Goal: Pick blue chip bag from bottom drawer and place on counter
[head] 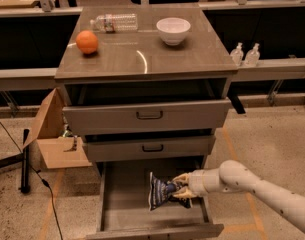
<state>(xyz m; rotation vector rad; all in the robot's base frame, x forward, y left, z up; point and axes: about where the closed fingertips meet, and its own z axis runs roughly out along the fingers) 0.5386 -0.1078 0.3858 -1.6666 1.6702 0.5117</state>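
Note:
The blue chip bag is held over the open bottom drawer, at its right side, crinkled, with white markings. My gripper reaches in from the right on a white arm, and its pale fingers close above and below the bag's right edge. The bag looks raised off the drawer floor. The counter is the glossy grey-brown top of the cabinet, well above the gripper.
On the counter stand an orange, a lying plastic bottle and a white bowl. The two upper drawers are pulled partly out above the bottom one. A cardboard box stands on the floor to the left.

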